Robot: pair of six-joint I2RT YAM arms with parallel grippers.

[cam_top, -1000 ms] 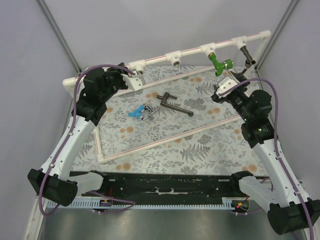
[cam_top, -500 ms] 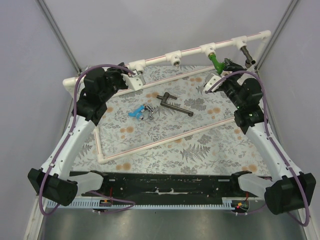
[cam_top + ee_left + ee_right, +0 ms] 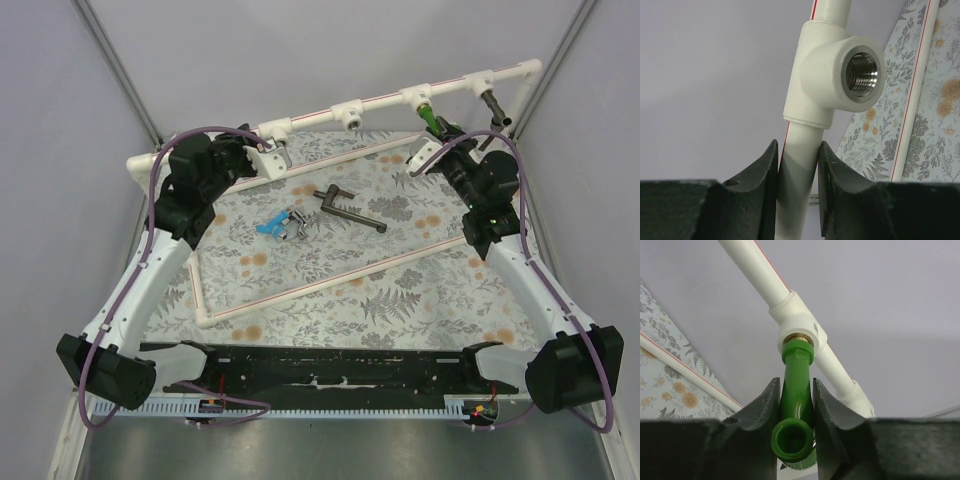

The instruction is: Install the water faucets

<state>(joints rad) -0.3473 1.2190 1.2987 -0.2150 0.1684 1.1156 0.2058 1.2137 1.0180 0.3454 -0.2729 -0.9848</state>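
The bright green faucet (image 3: 796, 375) is threaded into a white tee fitting (image 3: 797, 322) on the raised pipe rail (image 3: 385, 100), and my right gripper (image 3: 795, 385) is shut on its body. In the top view the gripper (image 3: 440, 130) covers most of that faucet (image 3: 428, 114). My left gripper (image 3: 798, 147) is shut on the white pipe (image 3: 795, 190) just below an empty threaded tee (image 3: 840, 75). Loose on the mat lie the light blue faucet (image 3: 269, 226), the silver faucet (image 3: 294, 223) and the long dark grey lever faucet (image 3: 350, 210).
A dark tap (image 3: 493, 104) hangs from the rail's far-right fitting. Another open tee (image 3: 348, 117) sits mid-rail. A white pipe frame (image 3: 330, 280) borders the floral mat (image 3: 400, 290). Grey walls close in behind and at both sides.
My right arm swung up and left to the rail, and its jaws closed from wide open onto the green faucet. The left arm and the loose faucets have not moved.
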